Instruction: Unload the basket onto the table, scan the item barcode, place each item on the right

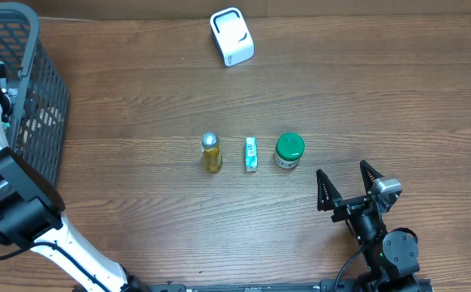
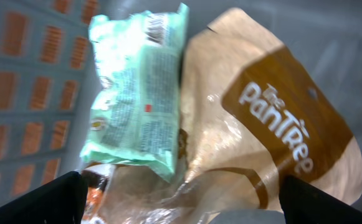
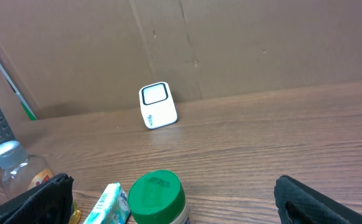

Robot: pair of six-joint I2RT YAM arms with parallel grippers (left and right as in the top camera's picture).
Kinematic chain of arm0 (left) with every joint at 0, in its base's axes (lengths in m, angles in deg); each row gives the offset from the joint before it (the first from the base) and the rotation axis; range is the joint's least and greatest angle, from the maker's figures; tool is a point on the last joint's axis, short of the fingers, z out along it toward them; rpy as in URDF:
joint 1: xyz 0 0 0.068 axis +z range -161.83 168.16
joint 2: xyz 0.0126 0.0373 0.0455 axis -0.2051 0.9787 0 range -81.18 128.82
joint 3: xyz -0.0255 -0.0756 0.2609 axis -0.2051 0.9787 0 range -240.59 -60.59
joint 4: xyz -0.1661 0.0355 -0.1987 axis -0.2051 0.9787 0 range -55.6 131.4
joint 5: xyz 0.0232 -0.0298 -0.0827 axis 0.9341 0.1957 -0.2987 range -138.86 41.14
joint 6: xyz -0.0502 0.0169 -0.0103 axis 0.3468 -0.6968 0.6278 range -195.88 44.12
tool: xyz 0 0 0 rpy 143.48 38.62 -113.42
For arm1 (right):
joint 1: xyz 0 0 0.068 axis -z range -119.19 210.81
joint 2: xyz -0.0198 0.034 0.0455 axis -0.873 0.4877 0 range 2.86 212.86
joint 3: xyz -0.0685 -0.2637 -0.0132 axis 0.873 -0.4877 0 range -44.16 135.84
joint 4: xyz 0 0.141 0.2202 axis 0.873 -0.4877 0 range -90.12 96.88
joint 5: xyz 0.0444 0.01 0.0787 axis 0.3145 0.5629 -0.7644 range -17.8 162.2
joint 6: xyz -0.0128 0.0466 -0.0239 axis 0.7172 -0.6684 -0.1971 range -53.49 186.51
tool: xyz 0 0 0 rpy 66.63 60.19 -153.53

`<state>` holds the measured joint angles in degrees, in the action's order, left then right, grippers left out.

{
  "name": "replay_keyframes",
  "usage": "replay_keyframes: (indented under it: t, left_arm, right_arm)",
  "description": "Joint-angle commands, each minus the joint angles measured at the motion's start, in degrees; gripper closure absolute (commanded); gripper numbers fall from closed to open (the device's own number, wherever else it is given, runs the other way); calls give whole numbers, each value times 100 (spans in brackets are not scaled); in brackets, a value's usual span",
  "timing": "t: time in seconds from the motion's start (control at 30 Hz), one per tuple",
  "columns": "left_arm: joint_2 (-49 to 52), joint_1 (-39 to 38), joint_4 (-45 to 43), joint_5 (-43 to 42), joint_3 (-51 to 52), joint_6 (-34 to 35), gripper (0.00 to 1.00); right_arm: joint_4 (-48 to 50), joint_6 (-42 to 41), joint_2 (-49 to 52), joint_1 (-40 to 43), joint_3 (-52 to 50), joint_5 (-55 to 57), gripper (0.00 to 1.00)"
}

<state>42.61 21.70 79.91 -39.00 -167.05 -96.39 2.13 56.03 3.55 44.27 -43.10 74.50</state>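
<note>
Barcode scanner: a white barcode scanner (image 1: 232, 36) is set near the far edge of the wooden table (image 1: 138, 97), well apart from everything else.
Row of items: three items are lined up at mid-table, near one another but not touching.
Left of row: a small bottle (image 1: 211, 152) with a silvery cap and yellowish contents.
Middle of row: a slim teal box (image 1: 251, 153), laid flat with its long side pointing towards the scanner.
Right of row: a green-lidded jar (image 1: 289, 151), stood upright.
Right gripper: the right gripper (image 1: 341, 174) is held just on the near side of the jar, fingers spread wide, with nothing between them.
Basket: a dark mesh basket (image 1: 32, 105) is placed at the table's left edge, and the left arm is reached into it.
Basket contents: a mint-green packet (image 2: 140, 93) is seen lying partly over a brown PanTree bag (image 2: 274, 124).
Left gripper: the left gripper (image 2: 181, 196) is held above these packets with its fingers fully apart; nothing is gripped.
</note>
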Motion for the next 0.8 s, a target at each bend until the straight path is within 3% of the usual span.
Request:
replay_keyframes:
  t: [0.0, 0.2, 0.27, 0.37, 0.5, 0.6, 0.63, 0.73, 0.77]
  left_arm:
    - [63, 42, 24, -98, -42, -522, 0]
    - [146, 42, 96, -203, 146, -522, 1]
    - [146, 42, 92, -203, 319, -520, 8]
    - [146, 42, 81, -208, 494, -490, 29]
    - [146, 42, -28, -243, 817, -474, 32]
    - [146, 42, -138, -245, 977, -474, 56]
    - [125, 39, -164, -249, 953, -463, 70]
    - [13, 17, -142, -249, 739, -17, 95]
    - [-59, 7, -98, -254, 612, 210, 96]
  right_arm:
    - [13, 0, -50, 22, -59, -4, 0]
    - [13, 0, -50, 22, -59, -4, 0]
    - [13, 0, -50, 22, -59, -2, 0]
    - [13, 0, -50, 22, -59, -4, 0]
    - [13, 0, -50, 22, -59, -4, 0]
    - [13, 0, -50, 22, -59, -4, 0]
    - [13, 0, -50, 22, -59, -4, 0]
    - [13, 0, -50, 22, -59, -4, 0]
    - [13, 0, -50, 22, -59, -4, 0]
